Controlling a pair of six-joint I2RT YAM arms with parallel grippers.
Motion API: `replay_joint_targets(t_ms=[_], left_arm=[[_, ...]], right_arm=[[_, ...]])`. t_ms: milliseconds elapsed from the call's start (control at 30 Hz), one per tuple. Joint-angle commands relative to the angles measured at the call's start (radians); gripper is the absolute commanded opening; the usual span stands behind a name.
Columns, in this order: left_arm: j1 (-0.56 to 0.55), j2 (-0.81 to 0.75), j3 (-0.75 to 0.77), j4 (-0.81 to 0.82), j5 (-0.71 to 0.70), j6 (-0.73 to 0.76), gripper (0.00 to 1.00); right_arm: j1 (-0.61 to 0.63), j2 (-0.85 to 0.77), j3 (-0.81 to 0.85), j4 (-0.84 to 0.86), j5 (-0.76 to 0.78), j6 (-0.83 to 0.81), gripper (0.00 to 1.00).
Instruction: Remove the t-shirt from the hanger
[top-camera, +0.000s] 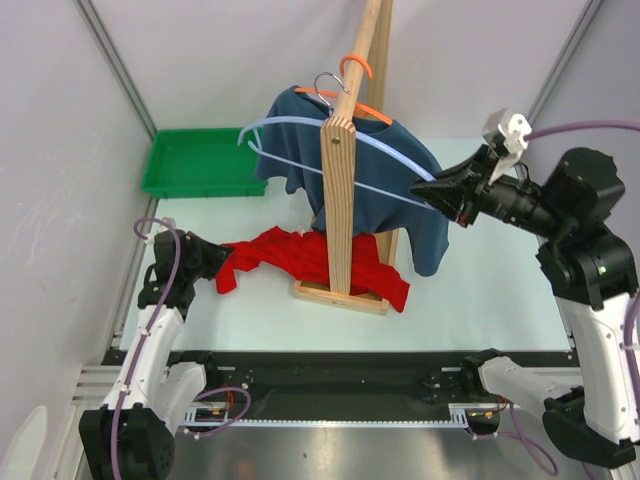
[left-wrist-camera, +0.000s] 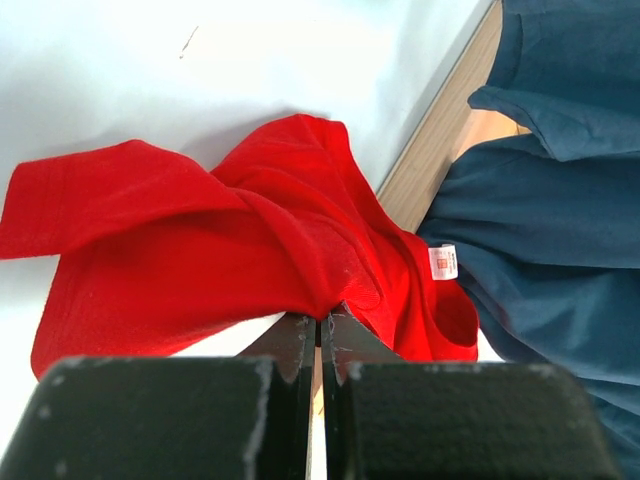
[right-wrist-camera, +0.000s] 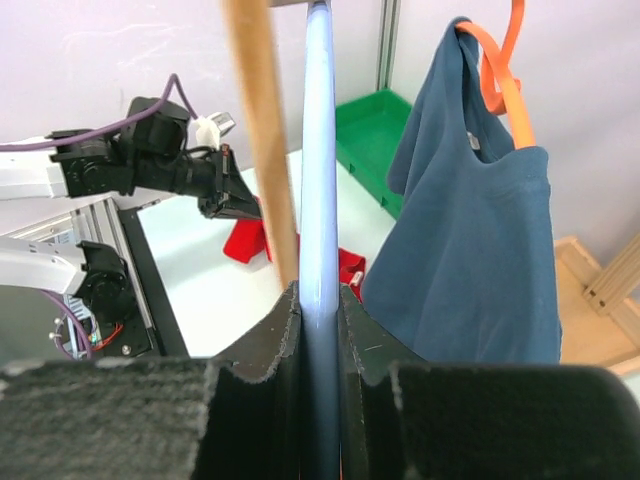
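Left gripper (left-wrist-camera: 322, 322): yours is pinched shut on the red t-shirt (left-wrist-camera: 200, 260) at its tips.
Right gripper (right-wrist-camera: 320, 300): you clamp the pale blue hanger (right-wrist-camera: 320, 150); blue t-shirt (right-wrist-camera: 480, 260) just beside.

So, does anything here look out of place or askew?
Yes. The red t-shirt lies crumpled on the table, partly over the wooden rack's base, pinched by the left gripper. The right gripper clamps a bare light-blue hanger.

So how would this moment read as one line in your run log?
left gripper: shut on red shirt | right gripper: shut on pale hanger | blue shirt: on orange hanger
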Motion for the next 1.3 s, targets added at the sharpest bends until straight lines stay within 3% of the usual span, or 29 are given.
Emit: replay_joint_targets(t_ms=[0, 633, 700, 767, 833, 867, 967, 1067, 1167, 1267], left_arm=[[0.009, -0.024, 0.029, 0.012, 0.007, 0.024, 0.00], [0.008, -0.063, 0.162, -0.052, -0.028, 0.107, 0.00], [0.008, -0.063, 0.226, -0.080, -0.060, 0.153, 0.00], [0.010, -0.064, 0.274, -0.112, -0.096, 0.197, 0.00], [0.009, -0.070, 0.358, -0.144, -0.115, 0.222, 0.00], [0.010, -0.073, 0.389, -0.155, -0.135, 0.239, 0.00], [0.008, -0.084, 0.504, -0.182, -0.160, 0.263, 0.00], [0.008, -0.084, 0.619, -0.192, -0.160, 0.289, 0.00], [0.008, -0.063, 0.724, -0.207, -0.174, 0.303, 0.01], [0.010, -0.012, 0.739, -0.186, -0.001, 0.274, 0.00]], right_arm=[[-0.004, -0.069, -0.032, 0.059, 0.014, 0.014, 0.00], [-0.002, -0.238, -0.260, 0.019, 0.077, 0.039, 0.00], [-0.004, -0.249, -0.281, 0.002, 0.095, 0.048, 0.10], [-0.004, -0.260, -0.292, -0.012, 0.149, 0.074, 0.31], [-0.002, -0.275, -0.310, -0.032, 0.213, 0.109, 0.46], [-0.004, -0.284, -0.318, -0.036, 0.232, 0.121, 0.60], [-0.005, -0.316, -0.368, -0.026, 0.301, 0.167, 0.79], [-0.004, -0.342, -0.437, 0.004, 0.345, 0.201, 0.93], [-0.004, -0.346, -0.459, -0.019, 0.391, 0.227, 0.96], [-0.004, -0.368, -0.476, -0.033, 0.442, 0.240, 0.99]])
